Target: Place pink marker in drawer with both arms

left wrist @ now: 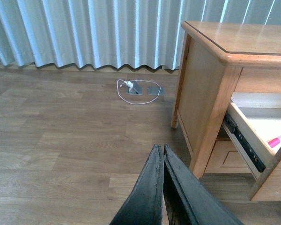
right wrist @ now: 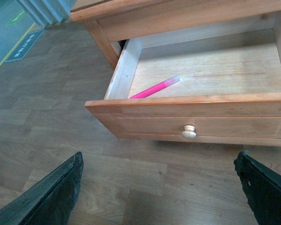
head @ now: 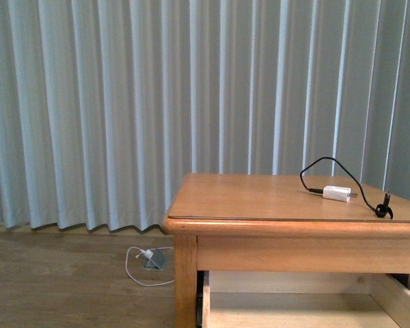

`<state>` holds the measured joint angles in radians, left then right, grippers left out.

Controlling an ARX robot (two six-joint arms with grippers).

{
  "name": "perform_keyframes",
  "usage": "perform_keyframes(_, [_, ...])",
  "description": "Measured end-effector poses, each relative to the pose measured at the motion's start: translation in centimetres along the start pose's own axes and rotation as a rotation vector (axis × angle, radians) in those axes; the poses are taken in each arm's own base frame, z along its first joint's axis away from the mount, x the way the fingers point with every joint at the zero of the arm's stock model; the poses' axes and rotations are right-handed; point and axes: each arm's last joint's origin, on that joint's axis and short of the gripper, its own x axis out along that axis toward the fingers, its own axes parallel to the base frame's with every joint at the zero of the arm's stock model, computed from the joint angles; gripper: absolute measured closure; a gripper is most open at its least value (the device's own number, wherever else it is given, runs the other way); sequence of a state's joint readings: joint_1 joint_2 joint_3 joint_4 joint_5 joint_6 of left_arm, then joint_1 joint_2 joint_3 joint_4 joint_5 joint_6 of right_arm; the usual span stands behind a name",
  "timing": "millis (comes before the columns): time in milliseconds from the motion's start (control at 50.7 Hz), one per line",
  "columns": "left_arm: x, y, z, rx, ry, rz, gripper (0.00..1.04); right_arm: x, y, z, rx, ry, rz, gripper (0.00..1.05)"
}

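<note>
Right claw [right wrist: 160,159] faces pink marker [right wrist: 154,87] inside drawer [right wrist: 145,124] (hidden from front).

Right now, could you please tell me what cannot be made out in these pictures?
The pink marker: in the right wrist view its lower end is hidden behind the drawer front; in the left wrist view only a pink bit clears the drawer side.
Front view: the bottom edge cuts off the drawer, so no marker shows.
The lower drawer: left wrist view, mostly covered by the open drawer.
</note>
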<state>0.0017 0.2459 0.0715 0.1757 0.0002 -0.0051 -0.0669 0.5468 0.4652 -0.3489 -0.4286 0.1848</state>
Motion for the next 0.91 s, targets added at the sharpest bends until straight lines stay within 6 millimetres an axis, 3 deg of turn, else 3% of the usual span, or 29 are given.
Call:
perform_keyframes(375, [-1.3, 0.0, -1.6, 0.0, 0.015, 0.0, 1.01, 0.0, 0.0, 0.0, 0.0, 0.0, 0.0, 0.08])
perform_keyframes(691, [-1.6, 0.0, -1.3, 0.001, -0.018, 0.0, 1.01, 0.0, 0.0, 0.0, 0.001, 0.0, 0.0, 0.08])
perform_keyframes(809, [-1.6, 0.0, -1.3, 0.0, -0.018, 0.001, 0.8, 0.3, 0.0, 0.2, -0.08, -0.224, -0.201, 0.08])
perform_keyframes(908, [-1.6, 0.0, -1.3, 0.0, -0.018, 0.0, 0.63, 0.8, -0.1, 0.9, -0.063, -0.191, -0.253, 0.08])
